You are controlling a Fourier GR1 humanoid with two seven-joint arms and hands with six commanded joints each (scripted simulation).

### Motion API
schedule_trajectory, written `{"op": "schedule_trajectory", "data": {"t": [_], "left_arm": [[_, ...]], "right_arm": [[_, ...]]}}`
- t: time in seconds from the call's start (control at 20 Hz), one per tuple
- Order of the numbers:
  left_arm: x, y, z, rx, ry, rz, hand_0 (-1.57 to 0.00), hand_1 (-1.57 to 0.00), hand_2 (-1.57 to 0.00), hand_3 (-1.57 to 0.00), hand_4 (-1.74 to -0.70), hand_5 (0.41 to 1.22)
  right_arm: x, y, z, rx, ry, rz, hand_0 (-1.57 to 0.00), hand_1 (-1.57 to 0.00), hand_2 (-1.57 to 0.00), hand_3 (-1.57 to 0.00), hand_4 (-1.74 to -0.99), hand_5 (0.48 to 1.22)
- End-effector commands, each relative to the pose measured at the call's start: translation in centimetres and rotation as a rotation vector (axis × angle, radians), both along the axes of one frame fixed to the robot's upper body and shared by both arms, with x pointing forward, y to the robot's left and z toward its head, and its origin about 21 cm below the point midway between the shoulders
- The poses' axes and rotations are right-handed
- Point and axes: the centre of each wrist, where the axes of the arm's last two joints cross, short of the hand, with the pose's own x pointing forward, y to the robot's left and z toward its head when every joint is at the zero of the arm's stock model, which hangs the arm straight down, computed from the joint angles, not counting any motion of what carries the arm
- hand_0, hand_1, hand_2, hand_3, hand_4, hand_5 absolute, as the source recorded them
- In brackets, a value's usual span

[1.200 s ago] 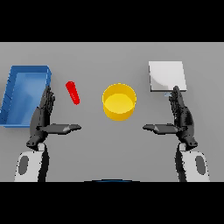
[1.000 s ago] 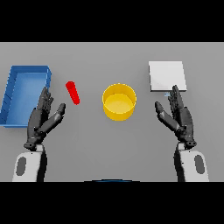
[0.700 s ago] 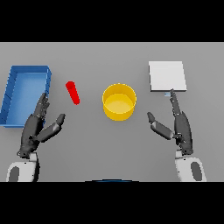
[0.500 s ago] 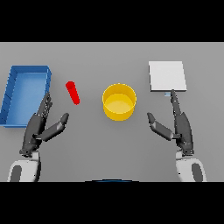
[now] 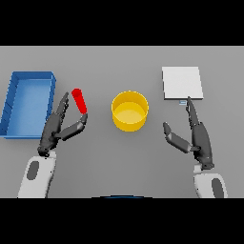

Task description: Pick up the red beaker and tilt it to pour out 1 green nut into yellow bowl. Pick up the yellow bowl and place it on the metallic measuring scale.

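Note:
The red beaker [image 5: 79, 100] stands upright on the grey table, left of the yellow bowl [image 5: 129, 111], which stands at the middle. My left hand [image 5: 55, 127] is open just below the beaker, its thumb tip close under the beaker's lower end and its fingers to the beaker's left, not holding it. The metallic measuring scale [image 5: 182, 83], a pale square plate, sits at the far right. My right hand [image 5: 197, 134] is open below the scale, fingertips near its front edge. I see no green nut.
A blue open bin [image 5: 26, 103] stands at the far left, right beside my left hand's fingers.
Both hands drew back toward me, then the left hand reached up and right toward the beaker. The right hand's thumb swung up. Beaker, bowl and scale have not moved.

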Motion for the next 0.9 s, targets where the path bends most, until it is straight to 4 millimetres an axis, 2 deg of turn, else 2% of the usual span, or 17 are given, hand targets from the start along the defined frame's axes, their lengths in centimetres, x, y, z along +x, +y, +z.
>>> {"op": "schedule_trajectory", "data": {"t": [0.0, 0.35, 0.75, 0.85], "left_arm": [[0.5, 0.1, -0.1, -0.004, -0.011, -0.003, 0.00, 0.00, 0.00, 0.00, -1.24, 0.641], [4.1, -0.5, -0.8, -0.001, -0.003, -0.014, 0.00, 0.00, 0.00, 0.00, -1.28, 0.682], [6.7, -1.8, -1.0, 0.030, 0.006, -0.021, 0.00, 0.00, 0.00, 0.00, -1.29, 0.683], [7.5, -1.4, -0.9, 0.027, 0.019, -0.022, 0.00, 0.00, 0.00, 0.00, -1.29, 0.683]], "right_arm": [[-0.1, 0.0, -0.2, 0.005, -0.001, 0.006, 0.00, 0.00, 0.00, 0.00, -1.273, 0.632], [0.1, 0.0, 0.2, -0.004, 0.003, 0.003, 0.00, 0.00, 0.00, 0.00, -1.266, 0.635], [-0.4, 0.0, 0.0, 0.007, -0.008, 0.005, 0.00, 0.00, 0.00, 0.00, -1.269, 0.642], [-0.4, 0.0, 0.0, 0.009, -0.004, -0.004, 0.00, 0.00, 0.00, 0.00, -1.265, 0.638]]}}
